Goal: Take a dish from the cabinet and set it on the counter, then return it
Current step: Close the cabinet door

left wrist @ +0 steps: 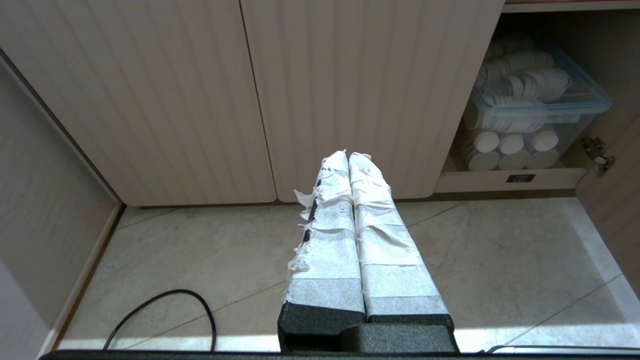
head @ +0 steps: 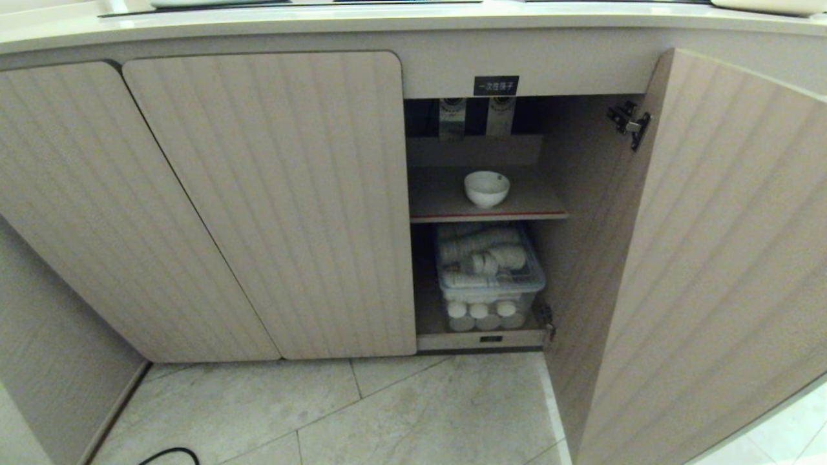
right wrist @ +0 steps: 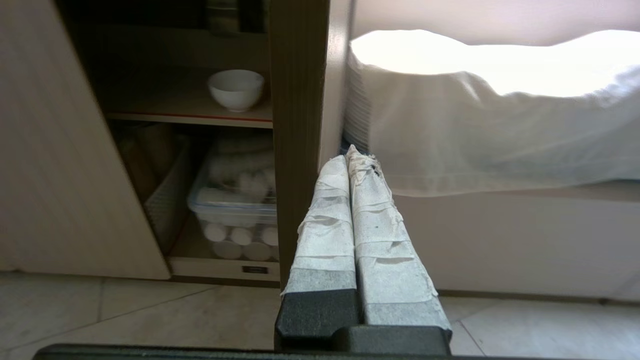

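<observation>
Black label (head: 496,85) on cabinet (head: 271,194), white Chinese characters "一次性筷子"

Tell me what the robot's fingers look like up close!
Both grippers look alike. The left gripper has two long flat fingers wrapped in whitish tape, wrinkled and frayed at the edges, growing out of a black blocky base. The right gripper has the same taped fingers on a black base, with ragged tape at the tips. No arms show in the head view.
</observation>
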